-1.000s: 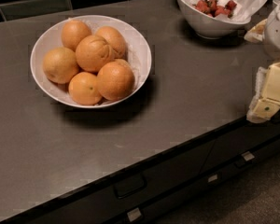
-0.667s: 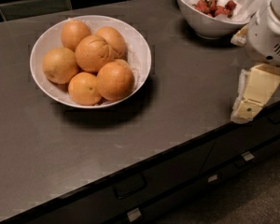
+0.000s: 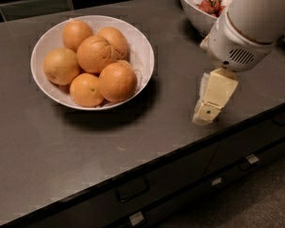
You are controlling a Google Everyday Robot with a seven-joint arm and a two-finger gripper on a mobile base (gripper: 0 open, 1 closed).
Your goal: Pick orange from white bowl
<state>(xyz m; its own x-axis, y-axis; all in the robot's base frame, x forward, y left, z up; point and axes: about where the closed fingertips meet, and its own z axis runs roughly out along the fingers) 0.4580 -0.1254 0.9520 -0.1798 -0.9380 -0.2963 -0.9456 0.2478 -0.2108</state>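
6 oranges in white bowl; pincer at right, empty; gap fully open.

No legible text or labels anywhere

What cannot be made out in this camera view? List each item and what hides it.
- Gripper, right of the white bowl, over the counter near its front edge: open, but gap unclear, seen side-on.
- Fruit bowl: cut by top edge, partly covered by the arm.
- Orange: underside hidden by the white bowl's wall.
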